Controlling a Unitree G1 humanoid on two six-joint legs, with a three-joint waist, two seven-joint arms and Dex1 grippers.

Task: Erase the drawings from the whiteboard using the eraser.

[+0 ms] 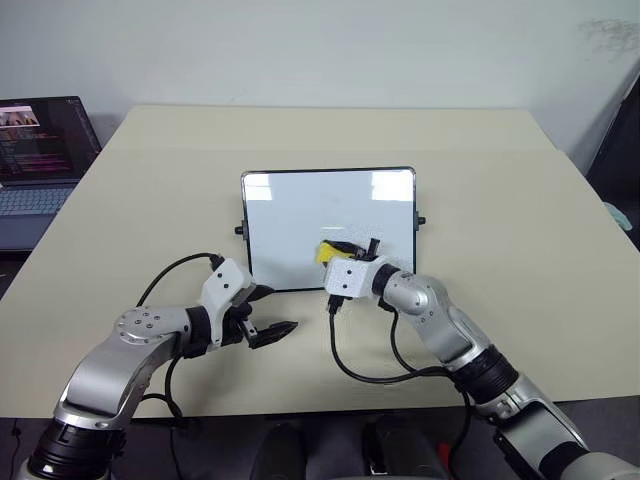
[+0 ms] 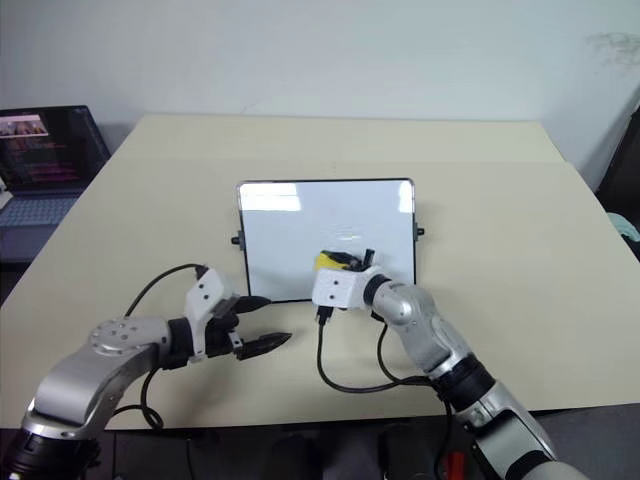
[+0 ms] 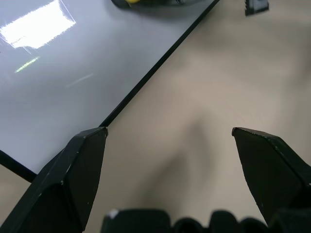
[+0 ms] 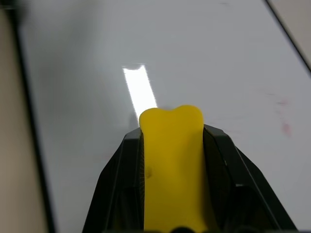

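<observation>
Yellow rubber fills my right jaws [image 4: 171,145]: the eraser [image 4: 171,165] is clamped between both black fingers [image 4: 221,165], its rounded end sticking out past the tips over the whiteboard [image 4: 194,53]. Just beyond that end I see a bright strip of reflected light on the glossy surface, and off to one side of the jaws faint reddish smudges [image 4: 284,127], what I can make out of the drawings. From the head camera the right jaws [image 1: 348,252] sit over the near part of the whiteboard [image 1: 300,215], close to its near edge.

My left jaws [image 3: 170,141] stand wide open, gripping nothing, with bare beige tabletop [image 3: 233,77] between the fingers. The board's thin black frame runs diagonally just ahead of one fingertip [image 3: 90,145]. From above, these jaws [image 1: 272,318] hover off the board's near left corner, apart from the right jaws.

Farther out to my left, a laptop [image 1: 40,150] sits open at the tabletop's edge.
</observation>
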